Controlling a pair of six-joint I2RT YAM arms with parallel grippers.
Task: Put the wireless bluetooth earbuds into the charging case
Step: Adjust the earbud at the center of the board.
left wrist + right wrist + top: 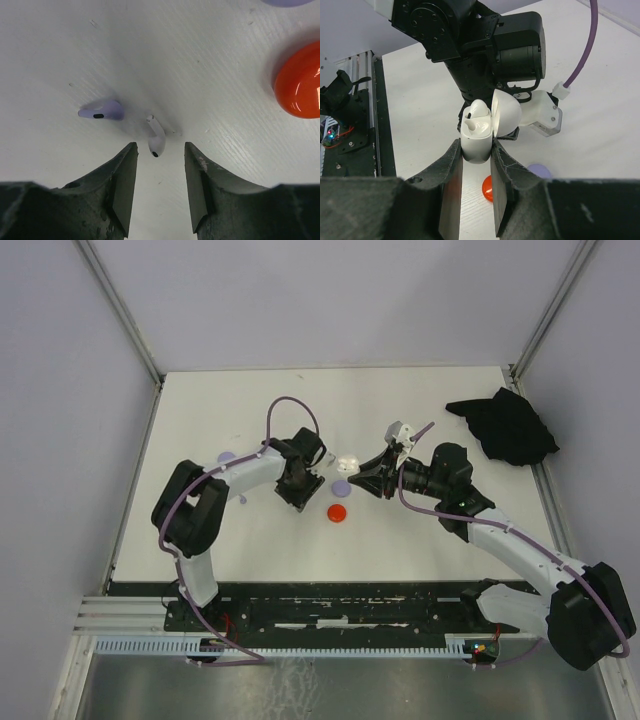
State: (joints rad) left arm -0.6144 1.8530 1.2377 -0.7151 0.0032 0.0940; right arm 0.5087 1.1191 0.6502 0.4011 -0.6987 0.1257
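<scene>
Two earbuds lie loose on your counter [210, 55], seen in the left wrist view: a lilac earbud [102, 111] on its side, and just beside it, to the right, a pale earbud [156, 137] whose stem points away from your left tool. They are close together, but they do not touch. A third earbud [470, 121] already sits in the white case [476, 142], rounded head up, with the lid hinged open to the right.

Your right tool [476, 150] is clamped on that case, one finger flat against each side of its lower body, holding it up off the counter near the middle.

Your left tool [160, 149] stands apart and holds nothing. The pale earbud lies just ahead of the gap between its fingertips, and the lilac one is off to the left of the left finger.

Beyond the earbuds, a red disc [300, 82] rests on the counter to the right. A lilac disc [341, 487] lies between the red one and the raised case, and a second lilac disc [227, 456] sits by the left arm. A black cloth [505, 428] is crumpled at the far right edge, well apart from everything else.
</scene>
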